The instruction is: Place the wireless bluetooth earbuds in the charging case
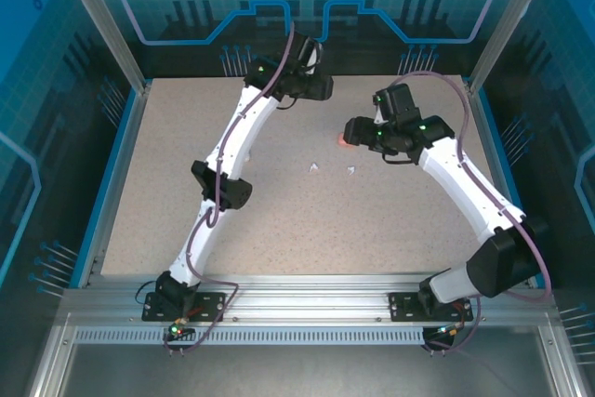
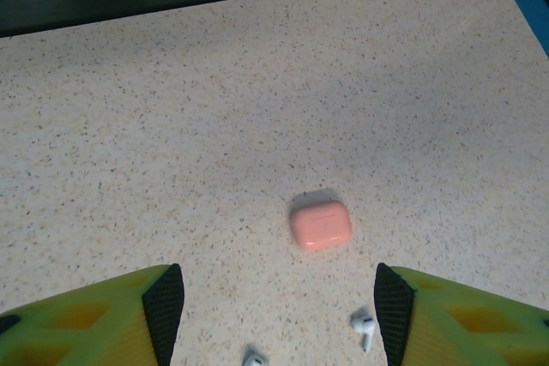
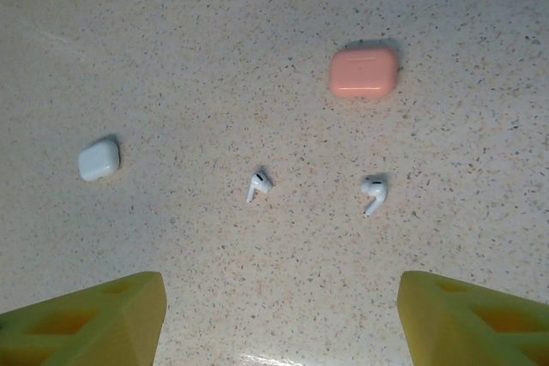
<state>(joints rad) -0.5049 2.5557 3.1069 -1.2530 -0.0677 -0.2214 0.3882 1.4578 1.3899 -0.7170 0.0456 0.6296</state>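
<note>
Two white earbuds point(image 3: 258, 183) point(image 3: 374, 193) lie loose on the speckled table, seen from above as small white pieces point(image 1: 314, 168) point(image 1: 351, 170). A salmon-pink charging case point(image 3: 364, 72) lies lid-shut just beyond them, and a white case point(image 3: 99, 159) lies off to the left. My right gripper point(image 3: 281, 315) hovers open above the table, near the earbuds, holding nothing. My left gripper point(image 2: 279, 315) is open too, with the pink case point(image 2: 320, 225) ahead of its fingers and the earbuds point(image 2: 364, 327) point(image 2: 253, 357) under the gap. From above, the right gripper point(image 1: 356, 129) is beside the pink case point(image 1: 341, 139).
The left gripper point(image 1: 316, 88) sits at the far middle of the table point(image 1: 279, 230). Blue rails and clear panels point(image 1: 121, 165) fence the tabletop on the left, right and back. An aluminium frame point(image 1: 307, 290) runs along the near edge by the arm bases.
</note>
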